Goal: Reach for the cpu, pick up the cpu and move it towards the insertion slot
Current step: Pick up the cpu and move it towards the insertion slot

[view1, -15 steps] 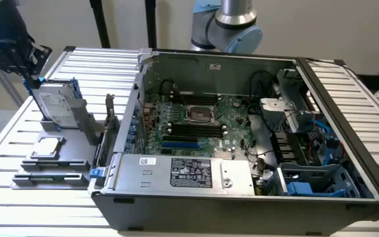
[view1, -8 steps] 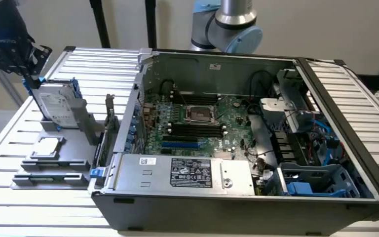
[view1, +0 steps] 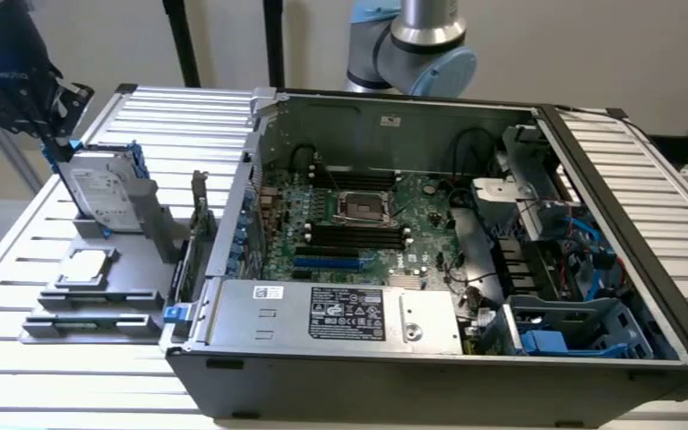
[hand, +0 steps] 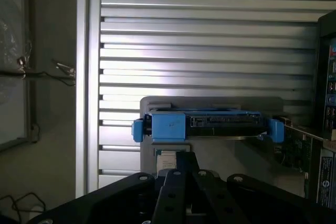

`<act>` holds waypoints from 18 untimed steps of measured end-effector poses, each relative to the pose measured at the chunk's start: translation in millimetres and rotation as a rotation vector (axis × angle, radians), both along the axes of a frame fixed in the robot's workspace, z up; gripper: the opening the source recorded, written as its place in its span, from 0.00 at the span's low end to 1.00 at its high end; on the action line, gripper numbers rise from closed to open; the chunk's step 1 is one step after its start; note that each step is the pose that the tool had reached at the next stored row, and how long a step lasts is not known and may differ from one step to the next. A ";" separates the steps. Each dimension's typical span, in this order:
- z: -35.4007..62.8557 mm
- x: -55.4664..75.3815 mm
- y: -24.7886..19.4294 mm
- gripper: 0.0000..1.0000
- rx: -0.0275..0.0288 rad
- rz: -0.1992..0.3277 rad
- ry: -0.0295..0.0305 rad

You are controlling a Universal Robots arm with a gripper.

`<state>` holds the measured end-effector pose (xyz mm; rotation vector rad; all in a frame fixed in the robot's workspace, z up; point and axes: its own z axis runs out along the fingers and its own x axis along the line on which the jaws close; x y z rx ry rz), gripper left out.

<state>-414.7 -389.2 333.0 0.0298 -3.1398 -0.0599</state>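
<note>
**Black gripper [view1: 31, 98] at 10 o'clock, cpu [view1: 85, 267] lying free on grey fixture [view1: 93, 309]**

Exterior view, starting from its left. The gripper is dark and angular and hangs in the air at 10 o'clock of the picture, above the ribbed aluminium table [view1: 10, 260]. How wide it stands: shut. At its 5 o'clock a silver hard drive [view1: 103, 190] with blue plastic rails stands on edge in the moulded grey fixture.

The cpu sits at 6 o'clock from that drive. It is a small flat square with a silvery top and a pale border, lying face-up in a recess of the same fixture. It is well apart from the gripper, and nothing touches it.

Next over is the open computer case [view1: 440, 376], with dark sheet-metal walls and a green circuit board [view1: 428, 215] inside. The insertion slot [view1: 365, 208] is near the board's middle, a square silvery frame with a dark centre. Long black memory slots [view1: 347, 237] lie at its 6 o'clock. A grey power supply box [view1: 332, 313] with a white label runs along the case's near wall. The robot arm [view1: 422, 40], grey metal with pale blue joints, rises at 12 o'clock behind the case. Blue plastic drive bays [view1: 571, 336] sit at 4 o'clock.

Wrist view: the matte black gripper [hand: 176, 184] is in the foreground, with the hard drive's [hand: 205, 125] blue-railed edge beyond it. A bit of the cpu [hand: 167, 158] shows between the two, and the slatted table [hand: 210, 40] lies behind.
</note>
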 end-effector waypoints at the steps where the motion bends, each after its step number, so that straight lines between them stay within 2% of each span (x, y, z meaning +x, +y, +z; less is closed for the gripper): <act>1: -0.1 -0.1 -3.1 0.11 -0.0001 0.000 -0.0001; 6: -0.2 -0.1 -22.7 0.11 -0.0042 0.000 0.0009; 10: -0.5 -0.4 -34.9 0.11 -0.0080 0.000 0.0030; 13: -0.8 -1.6 -39.7 0.11 -0.0132 0.000 0.0057; 15: -0.9 -3.9 -41.0 0.11 -0.0161 0.000 0.0062; 18: -0.9 -5.4 -41.2 0.11 -0.0163 0.002 0.0062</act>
